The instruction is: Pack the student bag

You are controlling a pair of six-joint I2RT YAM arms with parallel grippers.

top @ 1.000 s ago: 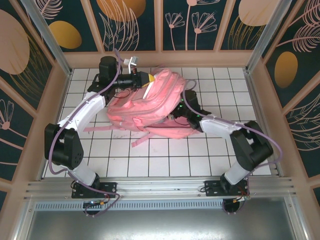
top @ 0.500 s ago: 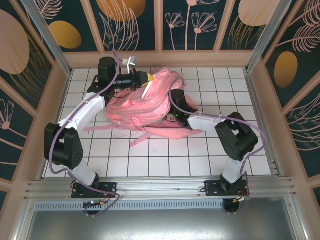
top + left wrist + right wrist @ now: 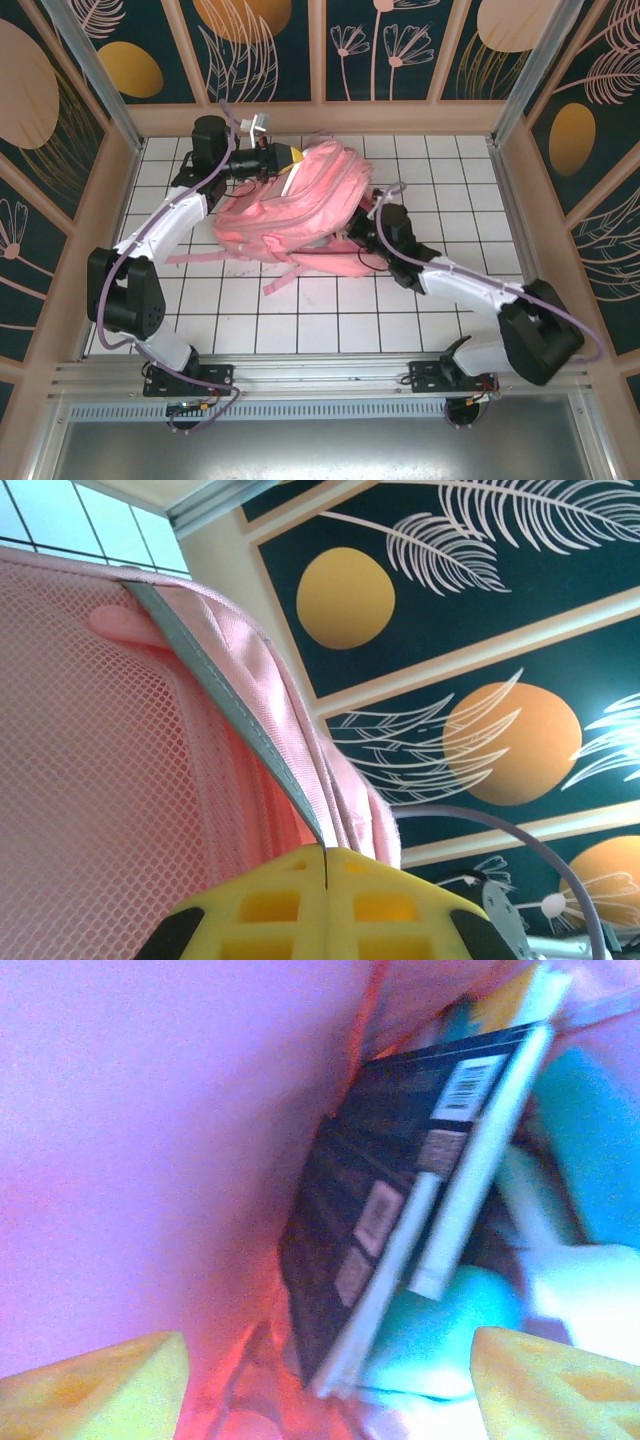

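left hand (image 3: 326, 900): clenched, both yellow fingers (image 3: 265, 910) pressed flat together with the student bag (image 3: 300, 205) pinched in the seam, so it's grasping the bag's rim
what's in that pinch: a grey edge strip (image 3: 225, 705) runs straight down to where the fingers meet, with pink mesh (image 3: 110, 780) to its left and folded pink fabric just to its right
right hand (image 3: 325, 1385): released, yellow fingertips (image 3: 100, 1380) way apart at the bottom corners of its wrist view, nothing between them
ahead of the right hand: the inside of the bag, pink wall off to the left and two dark books (image 3: 385, 1220) with barcode stickers tilted dead ahead, too blurry to read
next to the books: a teal thing (image 3: 440, 1335) touching their lower right, and pale blurry stuff further right that I can't make out
where the bag is: lying on the white gridded tabletop (image 3: 300, 310) between the two hands, left hand on its far top edge, right hand tucked in at its right side
straps (image 3: 290, 272): trailing over the tabletop on the bag's near side, left of the right hand
behind the left hand: dark wall panels (image 3: 450, 610) with orange circles and leaf drawings
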